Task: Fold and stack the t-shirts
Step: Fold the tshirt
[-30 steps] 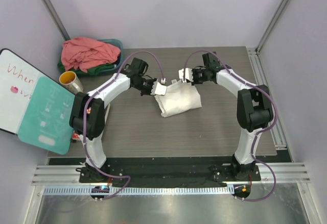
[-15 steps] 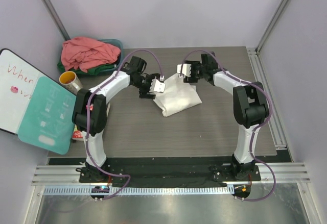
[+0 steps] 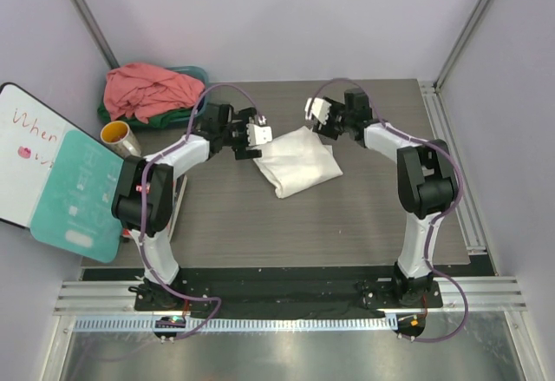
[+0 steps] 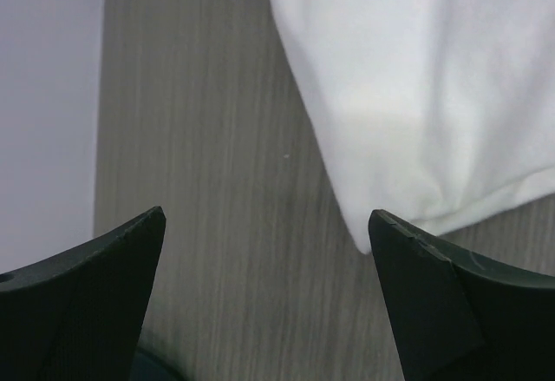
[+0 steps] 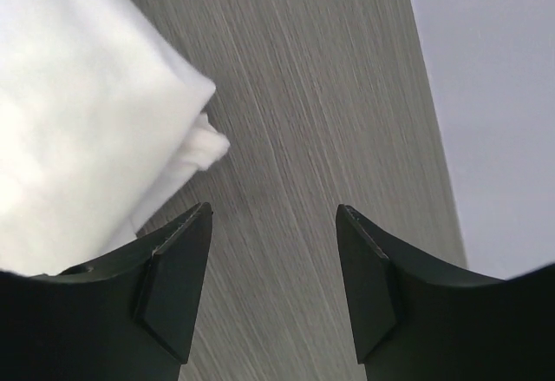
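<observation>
Top external view: the white shirt (image 3: pixel 299 160), a soft folded rectangle with rumpled edges, lies mid-table on the grey wood-grain table (image 3: pixel 260 225). The left gripper (image 3: pixel 257 132) hangs just beside its far left corner and the right gripper (image 3: pixel 316 108) near its far edge. Both pairs of dark, wedge-shaped fingers stand apart, gripping nothing. The pink shirt (image 3: pixel 147 88) lies crumpled over the green shirt (image 3: pixel 169 119) at the teal basin (image 3: pixel 201 75), far left.

the crumpled salmon-pink cloth t-shirt (image 3: pixel 147 90) hides most of the dark green cloth t-shirt (image 3: pixel 173 119) and the teal plastic basin (image 3: pixel 201 75). both wrist views crop the folded white cloth t-shirt (image 4: pixel 416 95), and the red writing on the white board (image 3: pixel 22 181) runs up to the teal panel.
</observation>
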Controlling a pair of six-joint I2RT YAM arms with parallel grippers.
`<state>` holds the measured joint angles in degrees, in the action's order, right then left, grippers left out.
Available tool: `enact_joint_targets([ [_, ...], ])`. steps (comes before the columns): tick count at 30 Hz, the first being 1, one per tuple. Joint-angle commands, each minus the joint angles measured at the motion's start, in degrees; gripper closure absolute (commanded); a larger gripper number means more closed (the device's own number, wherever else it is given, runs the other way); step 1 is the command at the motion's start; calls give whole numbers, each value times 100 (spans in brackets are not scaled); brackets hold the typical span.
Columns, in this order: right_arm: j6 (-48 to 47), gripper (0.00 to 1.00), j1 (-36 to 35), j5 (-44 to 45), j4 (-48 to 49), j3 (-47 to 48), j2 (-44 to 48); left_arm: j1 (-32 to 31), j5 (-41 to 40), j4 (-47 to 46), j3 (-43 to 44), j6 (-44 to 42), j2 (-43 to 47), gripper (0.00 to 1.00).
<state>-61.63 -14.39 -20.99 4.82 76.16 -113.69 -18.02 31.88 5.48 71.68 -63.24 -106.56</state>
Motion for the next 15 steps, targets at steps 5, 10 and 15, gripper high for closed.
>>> enact_joint_targets([
  [5, 3943, 36, 568, -2828, -2915, 3461, -1160, -105, 29, -978, -57, -38, 346, 0],
  [10, 6151, 43, 929, -4429, -2969, 4896, -2463, -210, 12, -856, -172, -372, 540, 0],
  [15, 6541, 46, 956, -4913, -2934, 5163, -3053, -272, -94, -355, -84, -645, 672, 0],
])
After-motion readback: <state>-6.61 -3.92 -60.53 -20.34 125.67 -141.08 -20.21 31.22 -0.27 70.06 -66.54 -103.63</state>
